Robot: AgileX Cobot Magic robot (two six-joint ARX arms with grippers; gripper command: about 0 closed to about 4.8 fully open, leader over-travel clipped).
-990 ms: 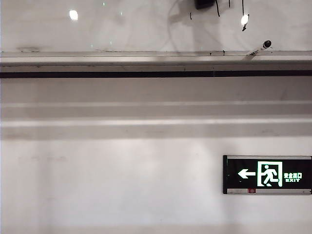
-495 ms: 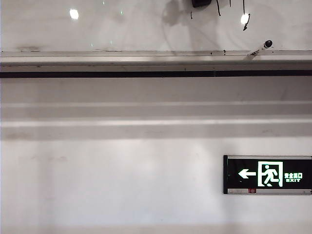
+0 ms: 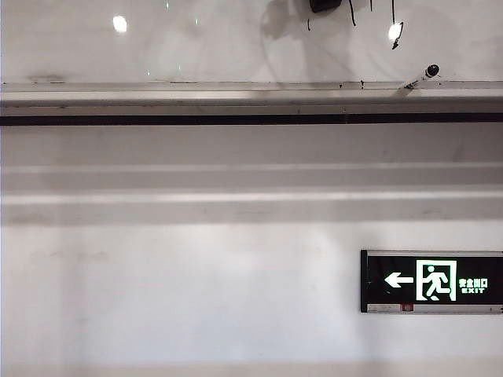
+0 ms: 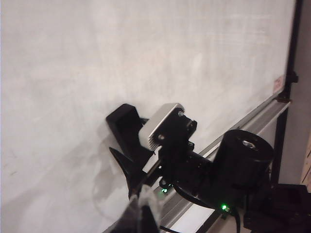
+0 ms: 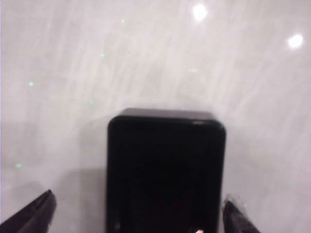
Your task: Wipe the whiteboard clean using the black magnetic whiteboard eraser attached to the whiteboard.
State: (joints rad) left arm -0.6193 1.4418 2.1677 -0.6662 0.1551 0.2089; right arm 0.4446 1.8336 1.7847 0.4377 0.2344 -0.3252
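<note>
The whiteboard [image 3: 196,47] was seen across the top of the exterior view, with its grey tray rail [image 3: 236,98] along the lower edge. The eraser [image 3: 324,5] was stuck to the board near the top edge of that view, partly cut off, just beside thin black marker strokes [image 3: 393,23]. A white marker [image 3: 419,76] with a black cap was lying on the rail towards its right end. An exit sign [image 3: 431,281] was fixed to the wall below.

In the right wrist view, the right gripper [image 5: 136,213] was held close to the board with its jaws spread wide, one fingertip [image 5: 30,213] on either side of the eraser [image 5: 165,170] and neither touching it. Nothing was gripped. The left gripper [image 4: 141,208] was parked near the rail [image 4: 243,131] at the board's lower edge, closed on nothing, beside the other arm's wrist.

The step in hand was judged to be the grasp of the eraser. It would be done well if the jaws were centred over the block, advanced until the pads lay alongside its long sides, and closed squarely. The pull against the magnet should be eased by a slight tilt, so that the block is not slid through the strokes unevenly.
</note>
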